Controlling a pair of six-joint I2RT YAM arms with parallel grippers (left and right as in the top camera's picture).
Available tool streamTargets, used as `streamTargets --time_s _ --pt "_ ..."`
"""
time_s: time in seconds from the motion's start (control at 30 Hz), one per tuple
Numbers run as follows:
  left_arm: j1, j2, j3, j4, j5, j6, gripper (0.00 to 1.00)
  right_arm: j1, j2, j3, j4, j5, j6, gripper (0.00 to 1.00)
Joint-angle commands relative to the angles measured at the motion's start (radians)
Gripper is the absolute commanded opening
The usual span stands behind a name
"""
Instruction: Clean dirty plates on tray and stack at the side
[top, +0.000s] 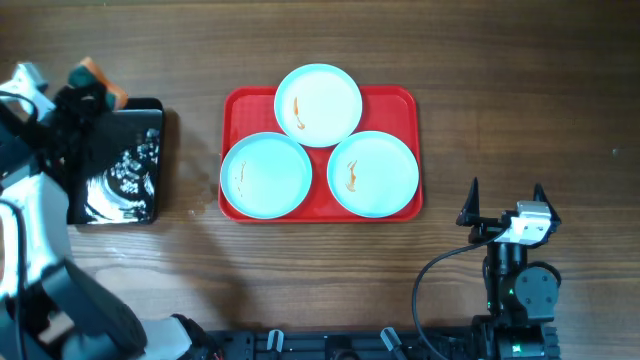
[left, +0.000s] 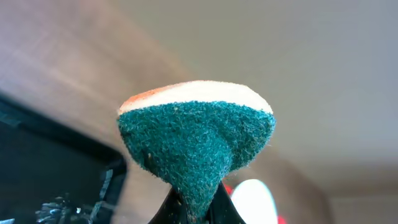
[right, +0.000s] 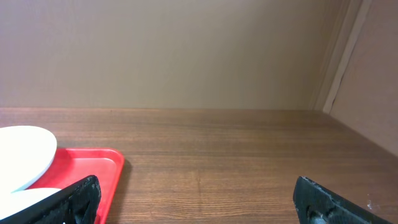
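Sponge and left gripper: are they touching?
Touching. The left wrist view shows the sponge squeezed to a narrow neck between the dark fingers of the left gripper.

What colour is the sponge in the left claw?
The sponge is dark green on its scouring face, pale and orange behind; clearest in the left wrist view.

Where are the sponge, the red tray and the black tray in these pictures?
sponge (left: 196, 140): left wrist view, on its green scouring face.
red tray (top: 245, 108): overhead view, on its bare top-left corner.
black tray (top: 145, 120): overhead view, on its glossy upper right part.
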Motion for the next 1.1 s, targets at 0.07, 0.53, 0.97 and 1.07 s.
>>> streamTargets --time_s 0.07,0.53,0.97,1.07 --pt "0.035 -0.048 0.018 -0.033 0.067 -0.029 0.04 -0.006 -0.01 -0.001 0.004 -0.015 -0.008 1.0" --pt "0.058 0.146 -0.087 -0.203 -0.269 0.226 0.04 -0.006 -0.01 -0.001 0.004 -0.015 -0.008 1.0" --pt "0.071 -0.075 -0.013 0.08 0.14 -0.003 0.04 -0.006 -0.01 -0.001 0.004 -0.016 -0.008 1.0" --pt "0.07 -0.076 -0.017 -0.06 0.077 0.16 0.04 -0.006 -0.01 -0.001 0.004 -0.015 -0.008 1.0"
